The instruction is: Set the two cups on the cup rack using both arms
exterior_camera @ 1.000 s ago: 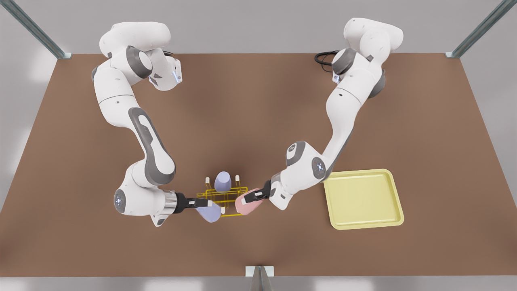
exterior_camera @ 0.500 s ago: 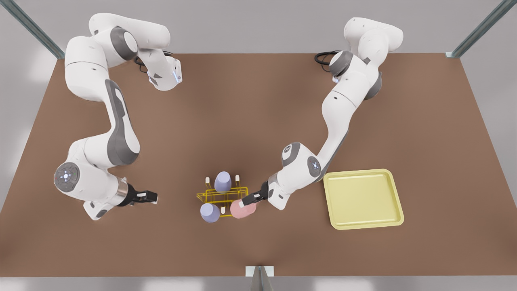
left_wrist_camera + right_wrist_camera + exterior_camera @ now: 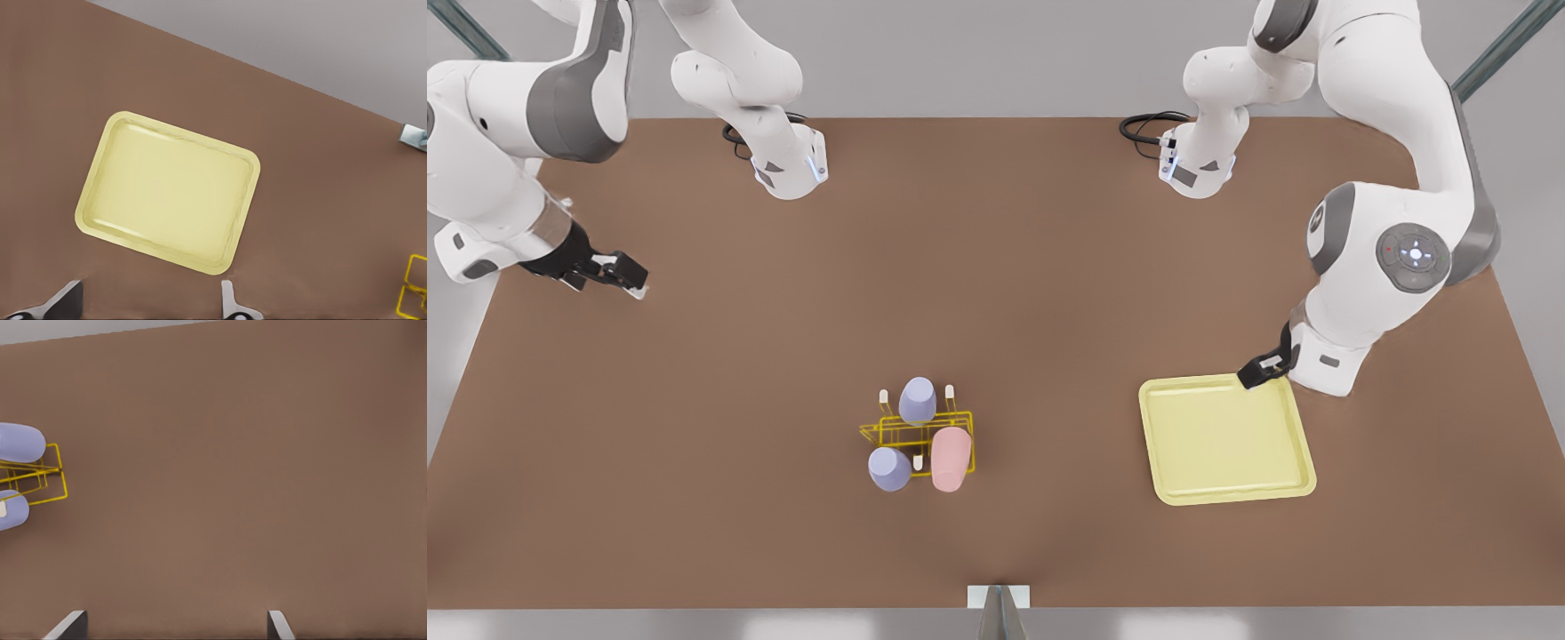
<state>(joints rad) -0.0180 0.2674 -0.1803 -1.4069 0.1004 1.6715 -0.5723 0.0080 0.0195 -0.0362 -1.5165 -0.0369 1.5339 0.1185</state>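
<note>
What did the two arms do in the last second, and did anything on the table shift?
Both arms let go and pulled away. The left pincer, over the yellow tray, released the pink cup, now on the rack. The right pincer left its lavender cup on the rack and retreated to the front view's left. The other lavender cup and the tray stayed put.

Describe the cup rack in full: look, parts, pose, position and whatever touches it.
The cup rack is a small bright-yellow wire frame with short white-tipped upright pegs, standing on the brown table near its front middle, apart from the pale-yellow tray. Three cups sit on it: a lavender cup at the back, a second lavender cup at the front and a pink cup beside that one. Neither gripper touches it.
</note>
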